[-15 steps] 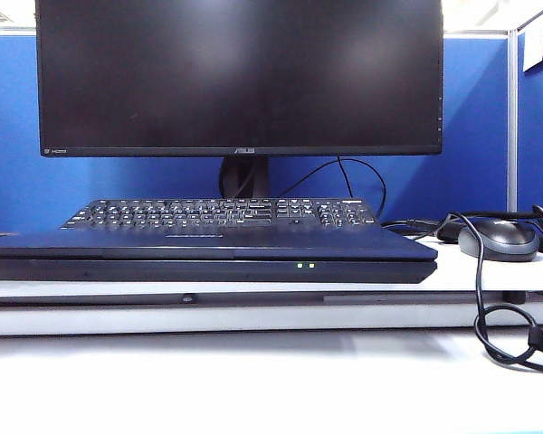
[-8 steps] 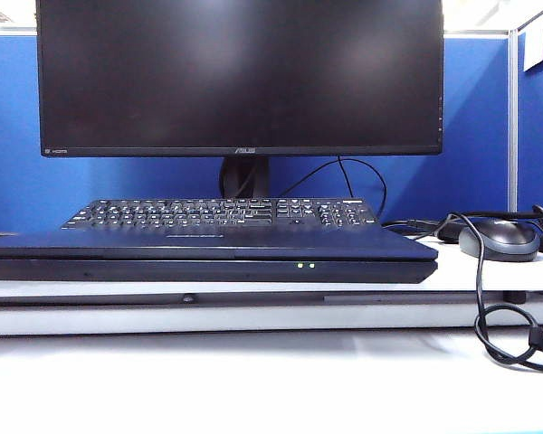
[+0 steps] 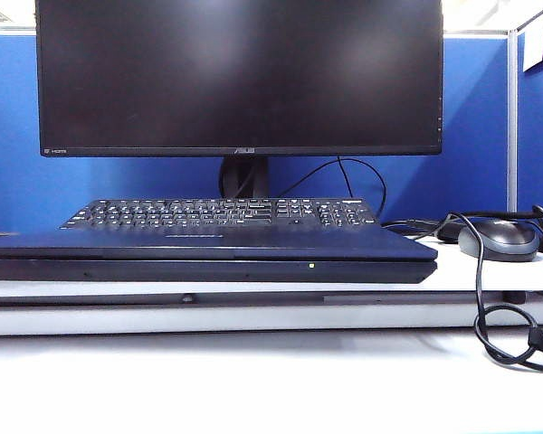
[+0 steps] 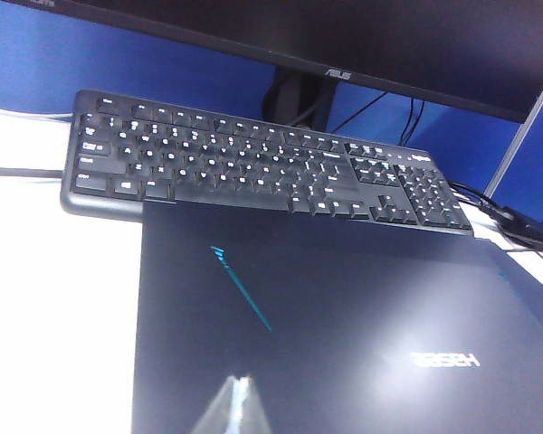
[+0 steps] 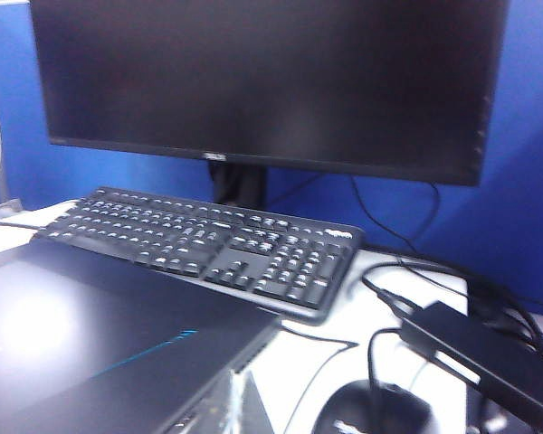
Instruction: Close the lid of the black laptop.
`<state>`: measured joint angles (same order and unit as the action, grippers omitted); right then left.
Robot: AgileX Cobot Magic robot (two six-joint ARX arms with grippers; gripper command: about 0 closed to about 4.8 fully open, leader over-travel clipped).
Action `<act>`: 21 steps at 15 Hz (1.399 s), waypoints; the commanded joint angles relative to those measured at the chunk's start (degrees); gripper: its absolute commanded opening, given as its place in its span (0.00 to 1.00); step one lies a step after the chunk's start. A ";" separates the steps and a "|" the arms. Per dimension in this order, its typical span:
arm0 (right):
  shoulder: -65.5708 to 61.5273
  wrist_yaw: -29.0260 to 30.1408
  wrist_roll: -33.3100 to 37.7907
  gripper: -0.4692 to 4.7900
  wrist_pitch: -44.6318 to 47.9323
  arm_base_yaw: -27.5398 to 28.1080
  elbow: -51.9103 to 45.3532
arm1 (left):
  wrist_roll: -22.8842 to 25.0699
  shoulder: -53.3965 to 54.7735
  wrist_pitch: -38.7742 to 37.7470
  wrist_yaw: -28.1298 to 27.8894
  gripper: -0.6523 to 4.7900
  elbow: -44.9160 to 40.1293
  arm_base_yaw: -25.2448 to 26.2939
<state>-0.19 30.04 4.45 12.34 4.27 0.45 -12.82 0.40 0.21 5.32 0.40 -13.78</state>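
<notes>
I see one green light on the front edge of the black laptop (image 3: 208, 258) where two glowed a moment ago; its lid (image 4: 344, 344) lies flat, so I judge the closing done. It sits at the desk's (image 3: 253, 380) front edge, before the keyboard (image 3: 222, 213) and monitor (image 3: 240, 77). Left gripper (image 4: 238, 407) and right gripper (image 5: 244, 398) hover in front of it; fingers barely visible, I cannot tell their spread. Blue partition (image 3: 475, 127) behind, mouse (image 3: 498, 240) right
</notes>
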 commanded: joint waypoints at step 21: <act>0.09 -2.97 0.46 0.09 -0.15 -1.42 -0.37 | 12.85 -0.22 -2.99 0.02 0.12 0.02 19.89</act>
<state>-0.19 27.05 4.71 11.53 2.87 0.45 -0.95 0.32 -2.63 5.17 0.40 6.09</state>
